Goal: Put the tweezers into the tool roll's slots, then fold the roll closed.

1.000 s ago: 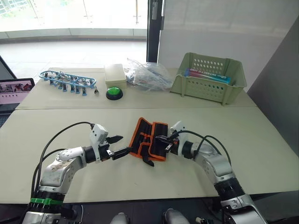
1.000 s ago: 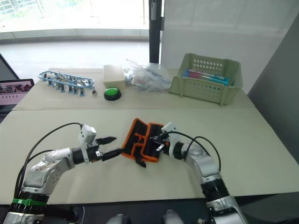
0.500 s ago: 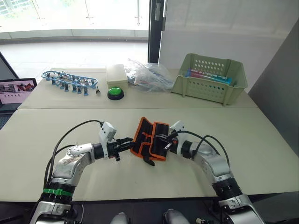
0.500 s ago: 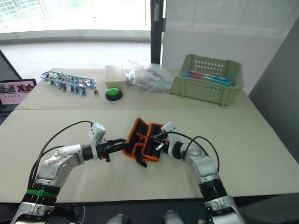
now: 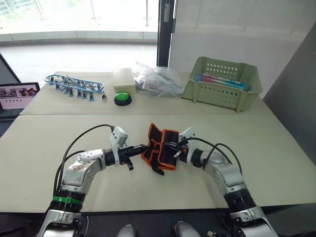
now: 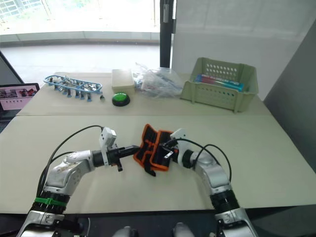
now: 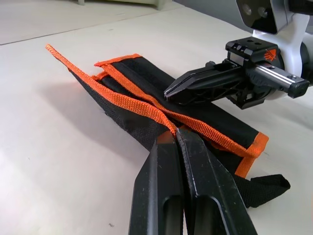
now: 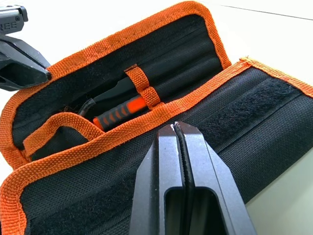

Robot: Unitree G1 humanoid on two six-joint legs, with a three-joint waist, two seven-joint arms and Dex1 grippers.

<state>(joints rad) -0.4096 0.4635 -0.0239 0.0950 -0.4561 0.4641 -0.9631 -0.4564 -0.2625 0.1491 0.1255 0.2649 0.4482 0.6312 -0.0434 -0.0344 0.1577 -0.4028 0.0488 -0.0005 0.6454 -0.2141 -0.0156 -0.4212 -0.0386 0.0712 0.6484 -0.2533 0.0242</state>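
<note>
On the bench [image 5: 276, 148], the tool roll [image 5: 160, 146] lies half folded between both grippers. The left gripper [image 7: 177, 136] pinches its orange edge with clenched fingers; the right gripper [image 8: 177, 128] presses closed on the flap. Fold slowly, holding that flap down.

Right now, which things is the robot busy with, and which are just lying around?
Busy with:
tool roll
tool with orange grip, tucked inside the roll
left pincer, shut on the roll's edge
right pincer, shut

Lying around:
green basket
green button
plastic bag
blue-clipped bundle
</note>
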